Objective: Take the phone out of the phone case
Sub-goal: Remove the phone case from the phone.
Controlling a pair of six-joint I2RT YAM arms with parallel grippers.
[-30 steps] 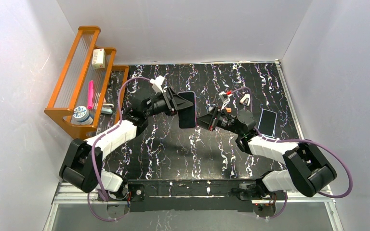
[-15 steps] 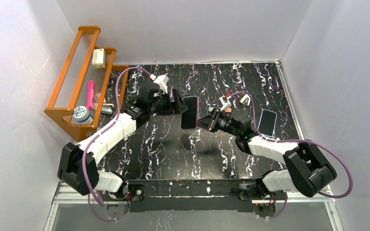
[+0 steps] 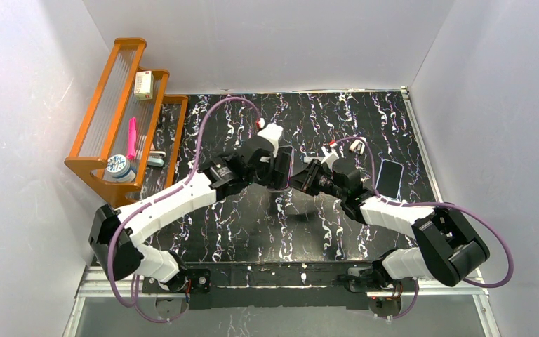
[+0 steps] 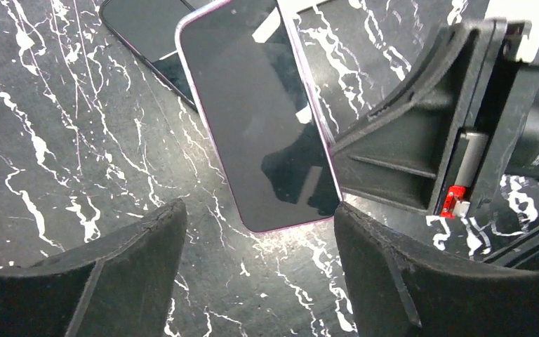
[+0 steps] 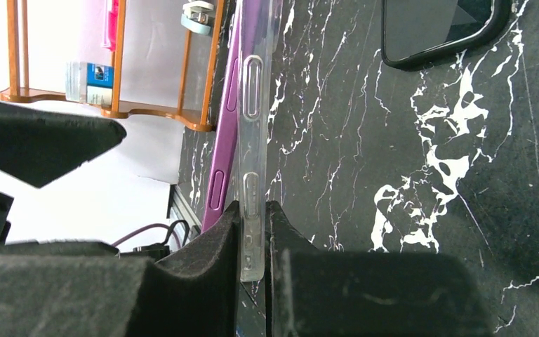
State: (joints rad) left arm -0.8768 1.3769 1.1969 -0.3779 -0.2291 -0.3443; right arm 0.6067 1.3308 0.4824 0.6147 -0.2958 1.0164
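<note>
The phone [image 4: 256, 119], dark-screened with a purple rim, is held up above the table. In the right wrist view its purple side [image 5: 222, 158] runs beside the clear phone case [image 5: 254, 105] and leans a little away from it. My right gripper [image 5: 253, 221] is shut on the case's edge. My left gripper [image 4: 260, 270] is open, its fingers [image 4: 123, 270] wide apart just short of the phone's lower end, with nothing between them. From above, the left gripper [image 3: 275, 170] covers most of the phone and meets the right gripper [image 3: 300, 178] mid-table.
A second black phone [image 3: 389, 179] lies flat on the marbled table to the right. An orange rack [image 3: 123, 112] with a pink pen, a small box and a round tin stands at the back left. White walls close in three sides.
My left arm lowered its gripper a little by the phone, turning its wrist, and its jaws opened wider. The right gripper kept its hold and shifted slightly.
</note>
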